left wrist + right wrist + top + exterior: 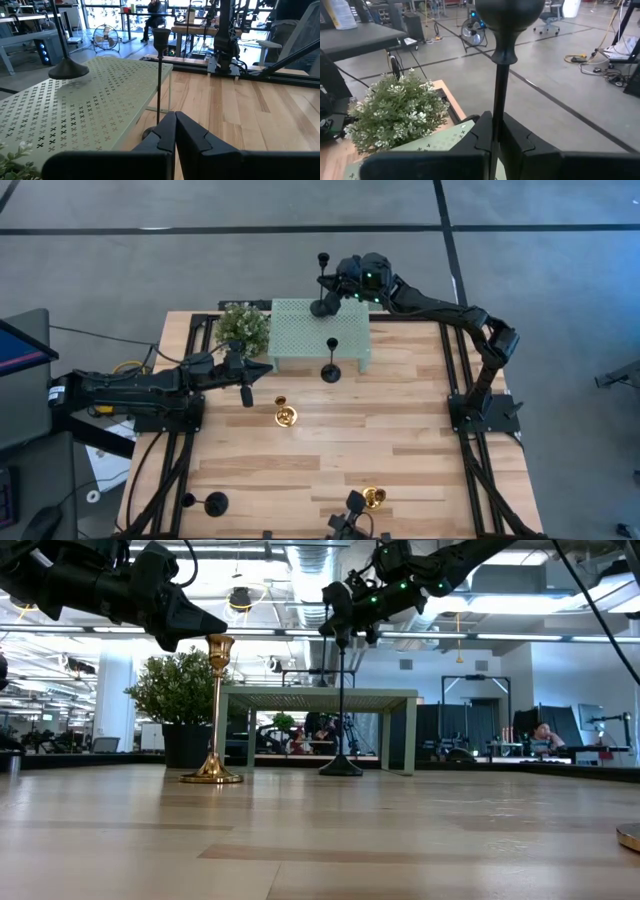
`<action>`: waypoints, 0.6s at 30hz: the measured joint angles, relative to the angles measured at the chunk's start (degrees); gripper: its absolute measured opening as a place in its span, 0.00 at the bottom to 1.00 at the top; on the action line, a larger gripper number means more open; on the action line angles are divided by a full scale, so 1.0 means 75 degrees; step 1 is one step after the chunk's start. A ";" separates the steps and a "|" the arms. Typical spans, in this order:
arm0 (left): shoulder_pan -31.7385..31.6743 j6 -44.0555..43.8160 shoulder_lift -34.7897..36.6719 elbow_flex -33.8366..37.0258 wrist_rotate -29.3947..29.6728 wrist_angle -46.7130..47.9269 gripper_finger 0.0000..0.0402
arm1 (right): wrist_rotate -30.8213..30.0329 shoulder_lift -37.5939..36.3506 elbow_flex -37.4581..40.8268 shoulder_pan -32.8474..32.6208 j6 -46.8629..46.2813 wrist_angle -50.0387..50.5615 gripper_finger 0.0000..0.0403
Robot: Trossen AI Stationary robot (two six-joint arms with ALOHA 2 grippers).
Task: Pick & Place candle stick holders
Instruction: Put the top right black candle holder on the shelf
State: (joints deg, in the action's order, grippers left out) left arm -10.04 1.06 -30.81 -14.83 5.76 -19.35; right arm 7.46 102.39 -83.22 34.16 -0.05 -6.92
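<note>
Three black holders [330,360] and two gold holders [285,415] were counted; one black stem on the green stand [300,330] was clamped by the right gripper [335,280]; the left gripper [245,370] was closed empty.

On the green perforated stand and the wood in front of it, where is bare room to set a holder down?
The green perforated stand is bare on its left, beside the potted plant; its far edge holds the black candle holder in the right claw. The tabletop right of the gold holder is open.
</note>
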 joint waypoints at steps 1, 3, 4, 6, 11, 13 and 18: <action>0.0000 0.0000 0.0000 0.0000 0.0000 0.0000 0.02 | -0.0001 0.0000 0.0000 -0.0001 0.0000 0.0039 0.02; 0.0003 0.0002 0.0000 0.0000 -0.0002 0.0000 0.02 | -0.0003 0.0000 0.0000 -0.0001 0.0000 0.0111 0.02; 0.0000 0.0000 0.0000 0.0000 -0.0001 0.0000 0.02 | -0.0002 0.0000 0.0000 -0.0002 -0.0003 0.0131 0.02; 0.0003 0.0003 0.0000 0.0000 0.0000 0.0000 0.02 | -0.0003 0.0006 0.0000 -0.0007 -0.0026 0.0121 0.02; 0.0003 0.0000 -0.0001 0.0000 0.0000 0.0000 0.02 | 0.0000 0.0006 0.0000 -0.0007 -0.0061 0.0102 0.04; 0.0003 0.0000 0.0000 0.0000 -0.0002 0.0001 0.02 | 0.0002 0.0006 0.0000 -0.0012 -0.0061 0.0072 0.05; 0.0002 0.0000 0.0000 0.0000 0.0000 0.0000 0.02 | 0.0006 0.0006 0.0000 -0.0091 -0.0026 0.0056 0.09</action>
State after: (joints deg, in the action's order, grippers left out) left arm -10.03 1.06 -30.81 -14.83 5.76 -19.35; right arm 7.51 102.43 -83.22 33.48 -0.25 -6.50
